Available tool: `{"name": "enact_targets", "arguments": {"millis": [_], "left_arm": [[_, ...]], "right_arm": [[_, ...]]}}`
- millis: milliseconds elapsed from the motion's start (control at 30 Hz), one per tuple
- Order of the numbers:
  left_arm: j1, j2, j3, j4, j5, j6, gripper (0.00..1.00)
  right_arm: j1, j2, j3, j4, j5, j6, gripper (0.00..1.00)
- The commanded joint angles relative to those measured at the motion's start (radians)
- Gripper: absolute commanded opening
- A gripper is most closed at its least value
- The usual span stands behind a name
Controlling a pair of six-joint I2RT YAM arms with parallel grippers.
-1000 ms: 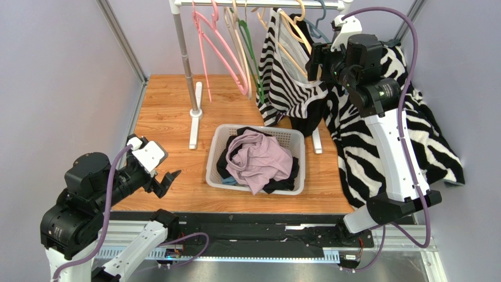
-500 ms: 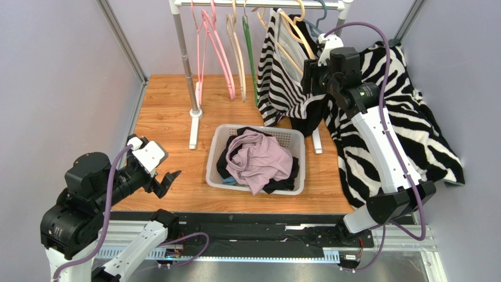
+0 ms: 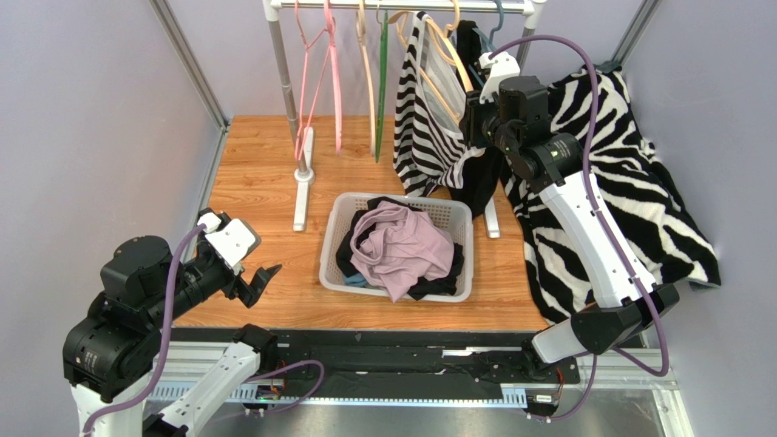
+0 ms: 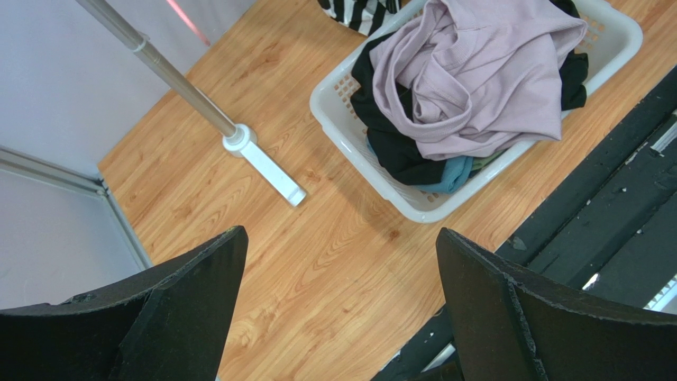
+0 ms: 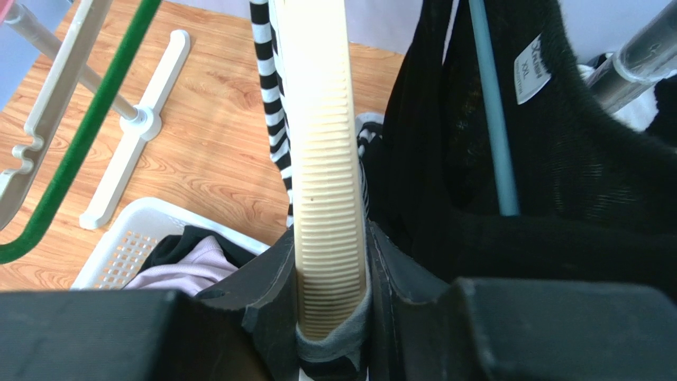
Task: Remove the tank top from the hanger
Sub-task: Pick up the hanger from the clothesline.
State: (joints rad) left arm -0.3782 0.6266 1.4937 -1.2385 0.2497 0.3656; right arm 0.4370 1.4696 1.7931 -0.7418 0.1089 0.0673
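The zebra-striped tank top (image 3: 427, 137) hangs on a cream ribbed hanger (image 3: 436, 75) on the rail. My right gripper (image 3: 476, 114) is shut on the hanger's right shoulder; in the right wrist view the hanger arm (image 5: 326, 159) runs up from between the jaws of that gripper (image 5: 330, 305), with a grey fabric edge pinched under it. The striped cloth (image 5: 278, 151) hangs just left of the hanger. My left gripper (image 3: 260, 282) is open and empty, high over the table's front left, also shown in the left wrist view (image 4: 338, 238).
A black garment (image 5: 556, 198) on a blue hanger (image 5: 493, 119) hangs right beside my right gripper. Pink (image 3: 328, 73), beige and green (image 3: 380, 82) empty hangers hang on the rail. A white basket (image 3: 342, 214) holds clothes. Rack pole (image 3: 284, 82); zebra cloth (image 3: 657, 209) lies at right.
My right gripper has moved down and slightly left and closed on the cream hanger. The empty hangers have swung back to hang straighter. The left arm has not moved.
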Motion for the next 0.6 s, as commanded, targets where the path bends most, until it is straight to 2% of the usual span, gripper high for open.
{"name": "enact_targets", "arguments": {"millis": [0, 367, 567], "left_arm": [[0.007, 0.004, 0.02, 0.01, 0.006, 0.007, 0.97], [0.009, -0.005, 0.019, 0.008, -0.003, 0.012, 0.97], [0.009, -0.011, 0.017, 0.01, -0.003, 0.01, 0.97]], "right_arm": [[0.026, -0.026, 0.043, 0.114, 0.057, 0.014, 0.0], [0.118, -0.054, 0.074, 0.257, 0.25, -0.058, 0.0], [0.141, -0.146, -0.001, 0.393, 0.331, -0.112, 0.0]]}}
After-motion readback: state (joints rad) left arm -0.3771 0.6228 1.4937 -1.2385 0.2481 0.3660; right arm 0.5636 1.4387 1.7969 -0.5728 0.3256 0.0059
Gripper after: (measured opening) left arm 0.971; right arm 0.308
